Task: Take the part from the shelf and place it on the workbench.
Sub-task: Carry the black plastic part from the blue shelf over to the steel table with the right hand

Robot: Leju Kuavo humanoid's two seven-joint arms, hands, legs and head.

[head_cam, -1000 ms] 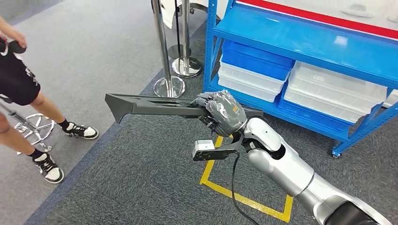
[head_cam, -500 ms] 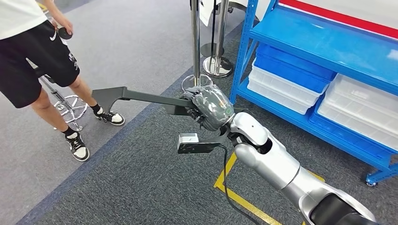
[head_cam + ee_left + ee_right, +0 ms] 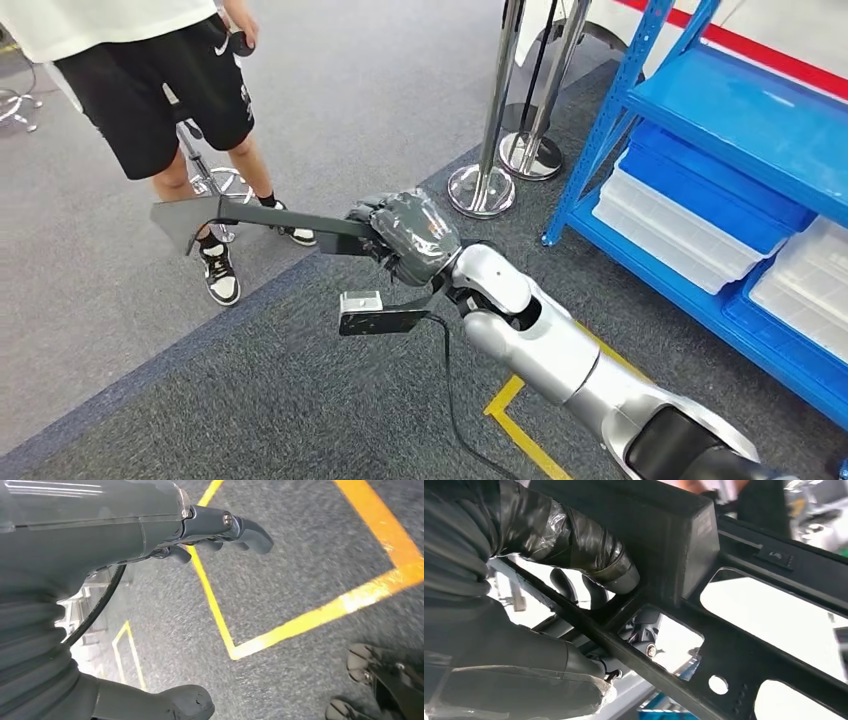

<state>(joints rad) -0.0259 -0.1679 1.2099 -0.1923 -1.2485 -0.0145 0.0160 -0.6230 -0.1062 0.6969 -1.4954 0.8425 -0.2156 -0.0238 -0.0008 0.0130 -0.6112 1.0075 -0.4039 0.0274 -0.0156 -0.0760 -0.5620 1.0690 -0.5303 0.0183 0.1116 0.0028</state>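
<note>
My right hand (image 3: pixel 408 236) grips a long black frame-like part (image 3: pixel 250 216) and holds it level above the grey carpet, its flared end pointing toward a person's legs. In the right wrist view the taped fingers (image 3: pixel 574 540) wrap around a bar of the part (image 3: pixel 744 630), which has open cut-outs and small holes. My left hand (image 3: pixel 150 595) hangs over the carpet with its fingers apart and nothing in them.
A person (image 3: pixel 170 90) in black shorts stands at the upper left beside a stool base (image 3: pixel 222 184). Two steel stanchions (image 3: pixel 500 120) stand ahead. The blue shelf (image 3: pixel 740 110) with white and blue bins (image 3: pixel 690 220) runs along the right. Yellow floor tape (image 3: pixel 510 410) marks the carpet.
The whole view has swung left: the shelf slid to the right edge and the person came further into view. My right hand keeps its grip on the part.
</note>
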